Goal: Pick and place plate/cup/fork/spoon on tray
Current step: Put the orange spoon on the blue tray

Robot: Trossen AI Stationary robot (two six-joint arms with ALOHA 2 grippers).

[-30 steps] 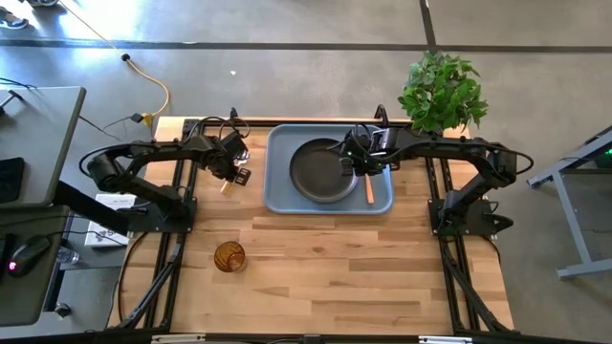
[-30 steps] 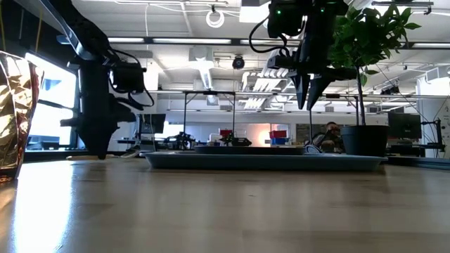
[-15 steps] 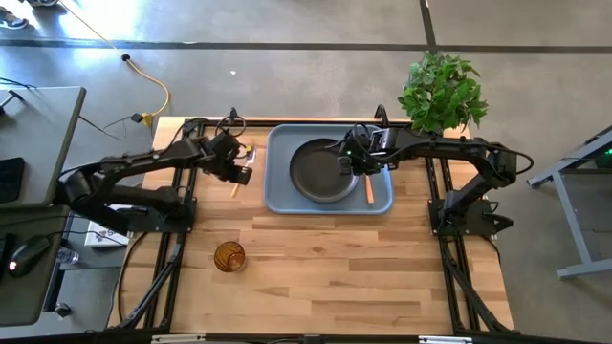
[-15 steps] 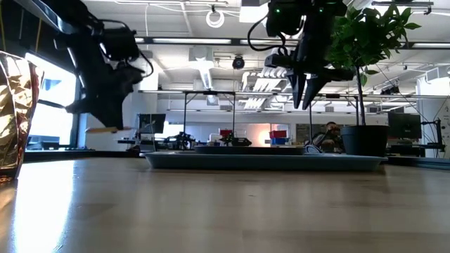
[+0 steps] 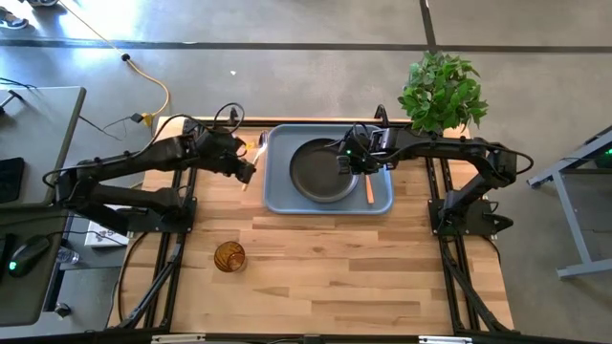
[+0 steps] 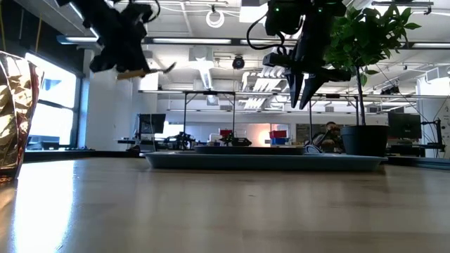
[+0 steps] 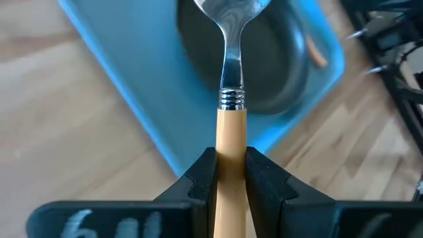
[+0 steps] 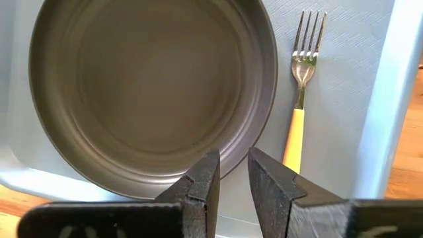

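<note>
Spoon (image 7: 228, 73) with an orange-tan handle and metal bowl, clamped by its handle between the 2 fingers (image 7: 201, 178) of the left end effector (image 5: 246, 168), raised clear of the bench (image 5: 335, 258). In the high view, held just off the left edge of the tray (image 5: 279, 196), metal end pointing toward the far side. In the left wrist view, bowl out ahead of the fingers, over the plate's rim. In the low view, spoon (image 6: 144, 71) roughly level, high above the bench, left of the tray (image 6: 264, 160).

Plate (image 5: 322, 170) dark and round, resting in the tray, left of centre. Fork (image 8: 296, 106) lying flat on the tray floor just right of the plate (image 8: 149, 86), tines toward the far side, orange handle toward the near edge; seen in the high view as an orange strip (image 5: 369, 188). No contact visible between fork and plate.

Right end effector (image 5: 348, 166) over the right part of the plate, fingers (image 8: 201, 182) a little apart with only a narrow gap, gripping nothing. In the low view, hanging well above the tray (image 6: 304, 74), fingers pointing down.

Cup (image 5: 229, 256) amber, standing upright on the bench near the left front, well apart from the tray and both end effectors.

Potted plant (image 5: 441, 91) at the far right corner of the bench, just beyond the tray. Person seated in the room behind, seen in the low view (image 6: 330, 135).

No legible writing or brand marks anywhere.
</note>
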